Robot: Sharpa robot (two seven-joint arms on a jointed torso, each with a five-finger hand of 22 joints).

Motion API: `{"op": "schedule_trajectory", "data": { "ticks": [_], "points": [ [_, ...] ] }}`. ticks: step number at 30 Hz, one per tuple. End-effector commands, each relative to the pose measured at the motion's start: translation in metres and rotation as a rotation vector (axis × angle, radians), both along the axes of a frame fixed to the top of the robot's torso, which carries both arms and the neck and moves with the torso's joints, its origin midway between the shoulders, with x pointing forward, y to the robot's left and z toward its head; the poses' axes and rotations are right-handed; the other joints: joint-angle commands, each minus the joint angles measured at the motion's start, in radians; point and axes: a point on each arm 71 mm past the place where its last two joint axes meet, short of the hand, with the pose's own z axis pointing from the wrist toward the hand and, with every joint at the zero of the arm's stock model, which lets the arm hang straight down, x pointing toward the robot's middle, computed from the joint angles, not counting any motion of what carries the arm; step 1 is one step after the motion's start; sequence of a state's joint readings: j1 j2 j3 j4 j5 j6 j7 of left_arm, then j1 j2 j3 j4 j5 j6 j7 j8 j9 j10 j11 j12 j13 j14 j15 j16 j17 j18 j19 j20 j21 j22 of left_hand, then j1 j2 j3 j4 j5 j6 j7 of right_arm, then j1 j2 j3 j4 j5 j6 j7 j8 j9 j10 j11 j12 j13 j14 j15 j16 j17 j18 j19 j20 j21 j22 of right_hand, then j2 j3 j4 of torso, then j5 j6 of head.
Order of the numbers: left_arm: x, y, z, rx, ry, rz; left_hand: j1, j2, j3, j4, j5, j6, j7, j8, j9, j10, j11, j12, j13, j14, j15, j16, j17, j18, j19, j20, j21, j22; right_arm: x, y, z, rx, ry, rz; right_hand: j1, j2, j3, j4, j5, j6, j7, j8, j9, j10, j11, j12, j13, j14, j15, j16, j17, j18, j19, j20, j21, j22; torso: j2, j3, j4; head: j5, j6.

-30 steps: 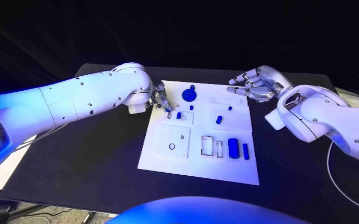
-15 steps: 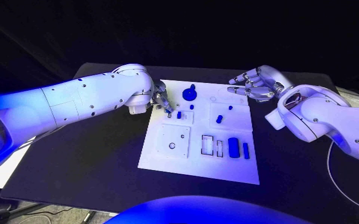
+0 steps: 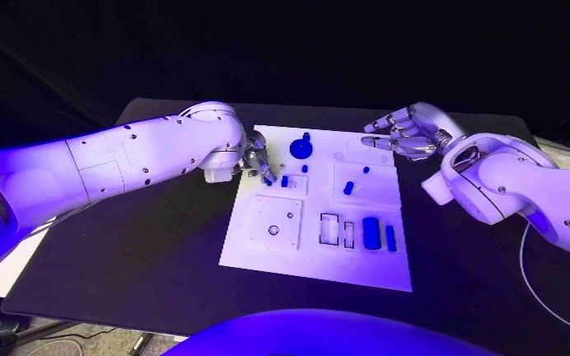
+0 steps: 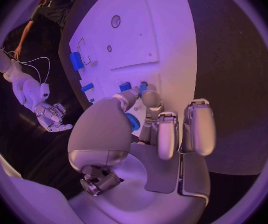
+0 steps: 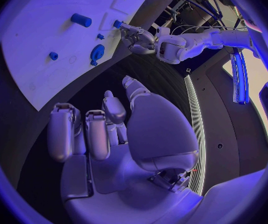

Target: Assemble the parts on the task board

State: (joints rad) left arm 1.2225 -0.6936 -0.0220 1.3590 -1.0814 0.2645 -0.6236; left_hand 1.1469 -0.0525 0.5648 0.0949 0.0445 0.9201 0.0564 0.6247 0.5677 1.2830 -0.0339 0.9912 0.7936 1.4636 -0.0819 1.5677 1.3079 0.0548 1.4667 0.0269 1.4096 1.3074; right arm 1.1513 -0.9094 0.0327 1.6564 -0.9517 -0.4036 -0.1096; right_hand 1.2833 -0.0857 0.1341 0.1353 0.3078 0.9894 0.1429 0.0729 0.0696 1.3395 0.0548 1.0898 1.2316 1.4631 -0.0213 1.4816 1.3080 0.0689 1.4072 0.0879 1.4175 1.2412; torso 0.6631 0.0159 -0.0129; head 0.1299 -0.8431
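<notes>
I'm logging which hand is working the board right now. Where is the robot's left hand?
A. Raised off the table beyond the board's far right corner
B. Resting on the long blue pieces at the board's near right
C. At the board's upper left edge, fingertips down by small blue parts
C: the left hand has its fingertips down at the upper left edge of the task board, next to a small blue part; the right hand sits off the board's far right corner.

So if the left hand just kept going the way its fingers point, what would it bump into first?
Probably the small blue part just ahead of the left hand's fingertips, on the white task board; whether they already touch it is hard to tell.
</notes>
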Motion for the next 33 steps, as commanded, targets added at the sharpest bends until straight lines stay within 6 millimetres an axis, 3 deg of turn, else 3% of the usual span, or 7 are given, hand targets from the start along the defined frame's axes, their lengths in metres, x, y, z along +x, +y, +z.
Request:
{"op": "schedule_trajectory", "data": {
  "ticks": [1,18,27,33],
  "points": [
    [-0.0039,0.0015,-0.0056,0.034,0.041,-0.017,-0.001,0.008,0.084,-0.080,0.005,0.010,-0.017,0.001,-0.002,0.009,0.001,0.006,0.001,0.107,-0.007,0.003,0.263,-0.014,0.039,-0.007,0.006,0.152,-0.0005,0.0013,-0.0007,-0.005,0.004,0.013,0.001,0.008,-0.005,0.000,0.001,0.007,-0.002,0.003,0.001,0.004,-0.003,0.002,0.001,0.076,-0.001,-0.002,0.123,-0.001,0.003,-0.004,-0.002,-0.002,0.000,0.0002,-0.0005,0.002,0.000],
    [-0.0051,0.0038,-0.0072,0.053,0.060,-0.016,-0.015,0.003,0.078,-0.073,0.004,0.012,-0.019,0.008,-0.002,0.013,0.000,0.009,0.003,0.107,-0.008,0.003,0.263,-0.014,0.040,-0.009,0.007,0.153,-0.0006,0.0015,-0.0006,-0.004,0.003,0.014,0.001,0.008,-0.005,0.000,0.001,0.007,-0.002,0.003,0.001,0.004,-0.003,0.002,0.001,0.076,-0.001,-0.002,0.123,-0.001,0.003,-0.004,-0.002,-0.002,0.001,-0.0003,0.0001,0.003,-0.002],
    [-0.0041,0.0026,-0.0078,0.054,0.065,-0.006,-0.070,-0.020,0.026,-0.036,0.004,0.025,-0.025,0.020,-0.008,0.021,-0.004,0.015,0.009,0.107,-0.012,0.003,0.263,-0.016,0.043,-0.011,0.012,0.159,-0.0009,0.0015,-0.0004,-0.003,0.002,0.014,0.002,0.009,-0.008,0.001,0.004,0.008,-0.002,0.003,0.001,0.004,-0.003,0.002,0.000,0.076,-0.001,-0.003,0.122,-0.001,0.003,-0.005,-0.002,-0.002,0.000,0.0002,-0.0004,0.004,-0.004],
    [-0.0023,0.0022,-0.0101,0.062,0.071,-0.001,-0.092,-0.022,-0.003,-0.019,0.004,0.031,-0.028,0.022,-0.015,0.024,-0.006,0.019,0.012,0.107,-0.014,0.003,0.263,-0.016,0.044,-0.013,0.015,0.161,-0.0013,0.0015,-0.0002,-0.003,0.002,0.015,0.002,0.009,-0.009,0.002,0.004,0.008,-0.002,0.003,0.001,0.004,-0.003,0.002,0.000,0.076,-0.001,-0.003,0.122,-0.001,0.003,-0.005,-0.002,-0.002,0.001,0.0004,-0.0014,0.002,-0.005]
  ]
}}
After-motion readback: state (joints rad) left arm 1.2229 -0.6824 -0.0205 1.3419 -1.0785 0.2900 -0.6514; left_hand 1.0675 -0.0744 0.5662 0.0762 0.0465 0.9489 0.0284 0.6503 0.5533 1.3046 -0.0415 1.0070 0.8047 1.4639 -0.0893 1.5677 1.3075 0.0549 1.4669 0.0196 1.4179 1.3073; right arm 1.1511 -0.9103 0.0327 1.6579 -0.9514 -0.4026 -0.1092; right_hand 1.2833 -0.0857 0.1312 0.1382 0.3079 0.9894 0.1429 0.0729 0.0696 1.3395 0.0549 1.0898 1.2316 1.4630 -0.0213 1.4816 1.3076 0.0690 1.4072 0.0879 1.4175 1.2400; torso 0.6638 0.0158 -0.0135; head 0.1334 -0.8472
